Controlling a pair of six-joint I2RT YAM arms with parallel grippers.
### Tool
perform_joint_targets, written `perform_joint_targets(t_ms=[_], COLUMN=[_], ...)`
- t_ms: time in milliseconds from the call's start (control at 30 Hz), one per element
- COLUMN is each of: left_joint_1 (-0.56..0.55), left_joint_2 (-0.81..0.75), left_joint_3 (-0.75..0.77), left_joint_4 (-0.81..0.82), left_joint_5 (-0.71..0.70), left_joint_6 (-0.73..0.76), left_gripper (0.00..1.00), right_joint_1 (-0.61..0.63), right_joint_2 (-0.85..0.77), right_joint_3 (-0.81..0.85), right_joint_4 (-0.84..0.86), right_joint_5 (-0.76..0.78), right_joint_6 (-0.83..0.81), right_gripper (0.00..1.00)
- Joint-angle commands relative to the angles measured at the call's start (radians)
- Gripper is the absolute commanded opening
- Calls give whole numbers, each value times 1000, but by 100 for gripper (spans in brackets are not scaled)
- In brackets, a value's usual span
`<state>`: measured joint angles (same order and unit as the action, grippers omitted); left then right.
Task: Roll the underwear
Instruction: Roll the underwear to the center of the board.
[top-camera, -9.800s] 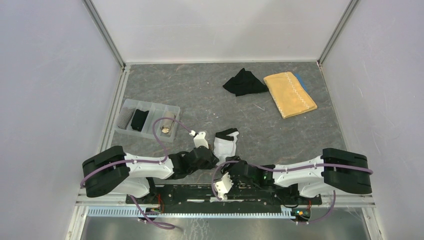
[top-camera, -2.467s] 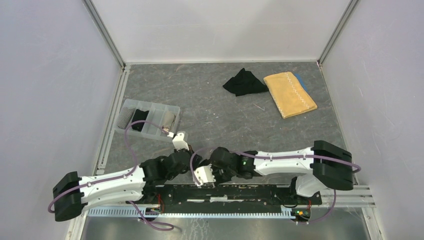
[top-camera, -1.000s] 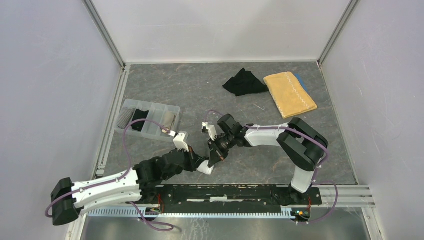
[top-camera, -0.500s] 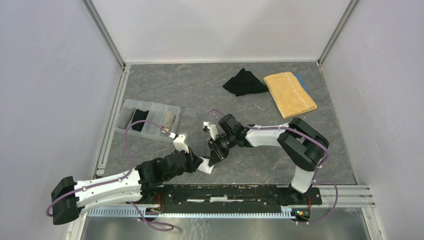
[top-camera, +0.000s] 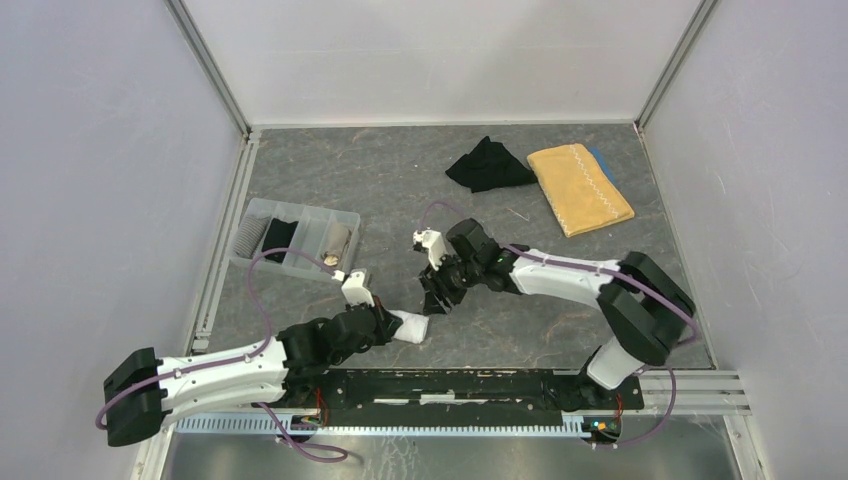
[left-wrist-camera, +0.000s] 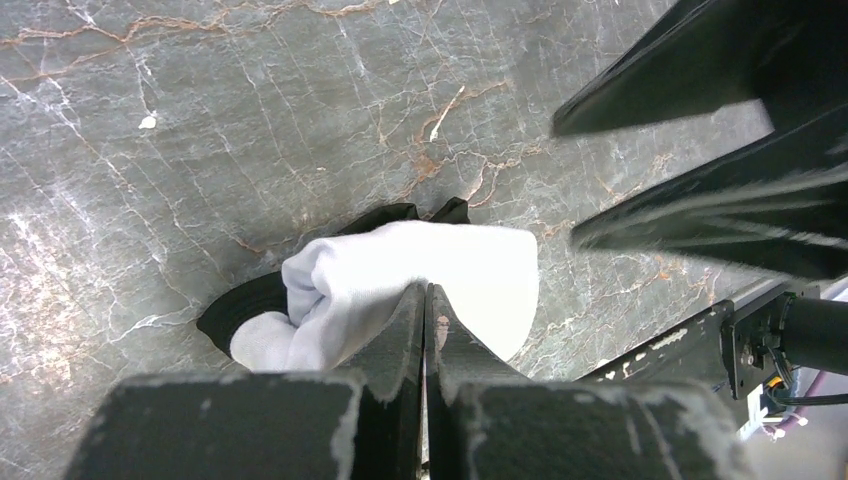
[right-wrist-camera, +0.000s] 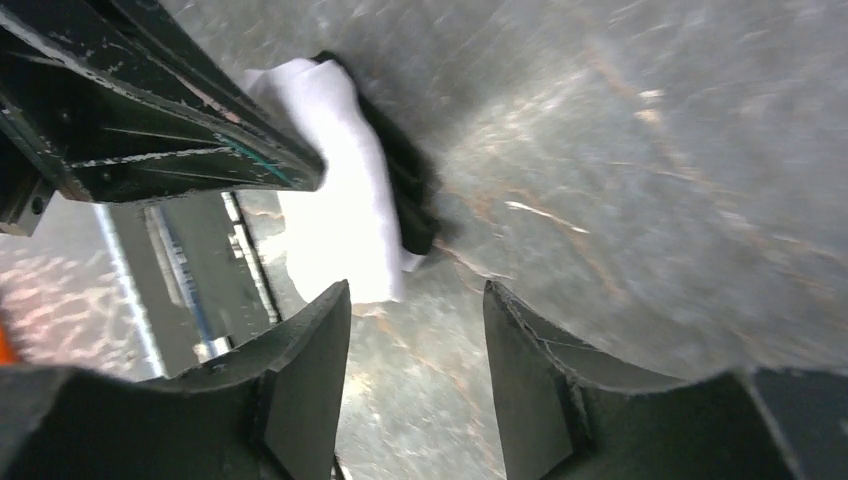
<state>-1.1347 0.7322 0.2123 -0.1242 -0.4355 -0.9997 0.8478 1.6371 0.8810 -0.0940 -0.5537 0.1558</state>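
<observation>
Bench (top-camera: 560, 300) viewed from above and from both wrists, at the close of one rolling cycle.

The white underwear (top-camera: 408, 327) is shown as a short, tight roll lying on the bench near its front edge, just ahead of the arm bases. Its black waistband (left-wrist-camera: 240, 310) is seen wound along one side of the roll. The left claw (top-camera: 392, 322) is pressed together with its tips against the roll, and a fold appears to be nipped between them. In the left wrist view (left-wrist-camera: 425, 300) white cloth is seen bulging on both sides of the closed tips.

The change is mainly in the right claw (top-camera: 437, 298). One second ago it was clamped at the end of the roll; now it is spread and drawn slightly back. In its own view (right-wrist-camera: 415, 300) nothing is held between the fingers, and the roll (right-wrist-camera: 340, 200) is seen just beyond them, apart.

The roll is thus left to the left claw alone and is judged to be finished; whether it stays wound once released cannot be told.

A clear tray (top-camera: 305, 209) at the left is shown with three rolls filed and one compartment seemingly free. A black garment (top-camera: 488, 165) is left unrolled at the far side, touching a yellow towel (top-camera: 580, 188).
</observation>
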Motion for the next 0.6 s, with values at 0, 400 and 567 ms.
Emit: perform_joint_targets(t_ms=[0,400,567], left_joint_1=[-4,-5,-4], left_joint_2=[-2,8,15], left_joint_3=[-34,-25,-27], left_joint_4=[-49,-28,-23], left_joint_5=[-35,-33,-32], left_joint_6=[-45,-30,-33], left_gripper=[2,2,2], right_joint_1=[-6,-163,-221], right_joint_2=[-166,-370,-318], right_joint_3=[57,-85,-84], right_joint_4=[-97,-36,6], right_joint_5=[326,938,349], right_joint_6=[-148,-106,-135], right_gripper=[58,98,98])
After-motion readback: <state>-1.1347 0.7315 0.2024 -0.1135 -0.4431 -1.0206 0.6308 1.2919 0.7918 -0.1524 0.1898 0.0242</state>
